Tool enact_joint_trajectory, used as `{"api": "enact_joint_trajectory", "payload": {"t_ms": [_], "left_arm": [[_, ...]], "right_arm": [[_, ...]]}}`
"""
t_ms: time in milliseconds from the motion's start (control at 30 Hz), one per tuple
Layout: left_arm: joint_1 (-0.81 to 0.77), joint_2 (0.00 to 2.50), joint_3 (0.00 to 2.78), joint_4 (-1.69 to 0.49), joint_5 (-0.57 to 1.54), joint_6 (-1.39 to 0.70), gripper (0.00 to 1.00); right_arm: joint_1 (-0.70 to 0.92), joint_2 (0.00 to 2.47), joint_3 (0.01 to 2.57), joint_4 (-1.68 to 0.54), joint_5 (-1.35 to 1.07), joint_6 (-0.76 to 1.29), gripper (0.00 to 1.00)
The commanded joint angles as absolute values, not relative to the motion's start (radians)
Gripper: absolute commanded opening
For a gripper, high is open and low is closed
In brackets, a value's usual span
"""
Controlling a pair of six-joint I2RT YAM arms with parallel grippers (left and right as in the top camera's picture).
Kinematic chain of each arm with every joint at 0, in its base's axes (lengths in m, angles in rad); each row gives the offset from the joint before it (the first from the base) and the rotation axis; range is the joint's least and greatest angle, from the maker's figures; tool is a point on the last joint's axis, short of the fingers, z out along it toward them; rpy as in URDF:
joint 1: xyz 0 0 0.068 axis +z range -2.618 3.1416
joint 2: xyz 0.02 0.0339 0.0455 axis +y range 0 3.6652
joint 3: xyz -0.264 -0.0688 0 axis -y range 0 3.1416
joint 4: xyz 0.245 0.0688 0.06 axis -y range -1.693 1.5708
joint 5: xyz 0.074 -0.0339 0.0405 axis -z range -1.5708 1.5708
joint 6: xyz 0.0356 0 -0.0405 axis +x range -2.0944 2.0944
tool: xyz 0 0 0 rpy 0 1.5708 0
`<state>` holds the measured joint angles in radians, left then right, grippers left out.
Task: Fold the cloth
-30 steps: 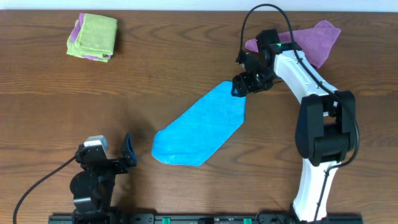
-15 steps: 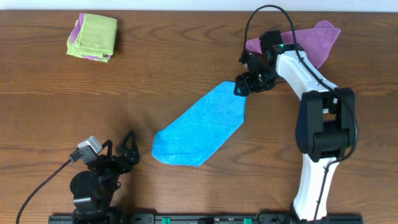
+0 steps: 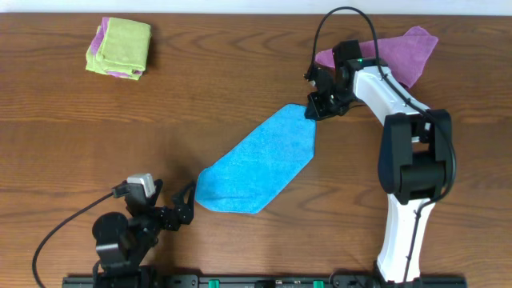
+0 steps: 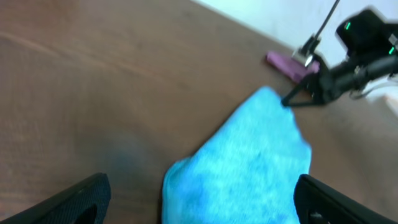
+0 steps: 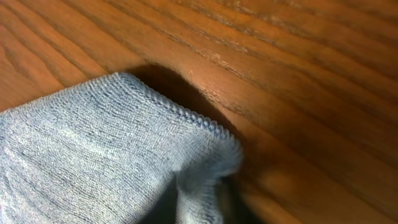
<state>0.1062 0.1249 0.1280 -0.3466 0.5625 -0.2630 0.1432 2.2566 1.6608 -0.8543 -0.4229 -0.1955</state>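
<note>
While the cloth [image 3: 256, 164] lay flat mid-table, stretched from seven to one o'clock, the right gripper [image 3: 314, 110] pinched its one-o'clock corner, and the left gripper [image 3: 185, 206] stood wide open beside its seven-o'clock end.

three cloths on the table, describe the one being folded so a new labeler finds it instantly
Middle of the wooden table, a long diagonal shape: the sky-blue cloth, its far corner pinched in the fingers of the right gripper. It is the only blue one; the purple cloth sits back right, the folded lime-green cloth back left.
</note>
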Motion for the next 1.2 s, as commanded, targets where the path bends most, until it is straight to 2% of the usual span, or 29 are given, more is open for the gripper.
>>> {"api": "enact_joint_trajectory", "payload": {"t_ms": [0,167,333,700,900,1067,1100,1133,1167], "left_arm": [[0.101,0.204,0.107,-0.350,0.611,-0.163,0.95],[0.101,0.322,0.134,-0.351,0.630,-0.090,0.95],[0.101,0.411,0.197,-0.376,0.625,-0.017,0.95],[0.101,0.455,0.298,-0.435,0.625,0.020,0.95],[0.101,0.455,0.331,-0.437,0.625,0.020,0.95],[0.102,0.455,0.344,-0.436,0.625,0.020,0.95],[0.102,0.455,0.347,-0.433,0.625,0.020,0.95],[0.102,0.455,0.352,-0.431,0.618,0.020,0.95],[0.102,0.455,0.354,-0.429,0.617,0.020,0.95]], "right_arm": [[0.144,2.282,1.657,-0.852,-0.439,-0.186,0.01],[0.144,2.281,1.714,-0.908,-0.464,-0.181,0.01],[0.141,2.281,1.888,-1.044,-0.444,-0.189,0.01],[0.136,2.281,2.473,-1.322,-0.060,-0.136,0.01],[0.199,2.281,2.772,-1.415,-0.088,-0.116,0.01],[0.348,2.283,2.794,-1.518,-0.257,-0.121,0.01],[0.405,2.284,2.772,-1.553,-0.313,-0.151,0.05],[0.459,2.284,2.748,-1.581,-0.355,-0.209,0.39],[0.503,2.284,2.730,-1.599,-0.358,-0.257,0.67]]}}
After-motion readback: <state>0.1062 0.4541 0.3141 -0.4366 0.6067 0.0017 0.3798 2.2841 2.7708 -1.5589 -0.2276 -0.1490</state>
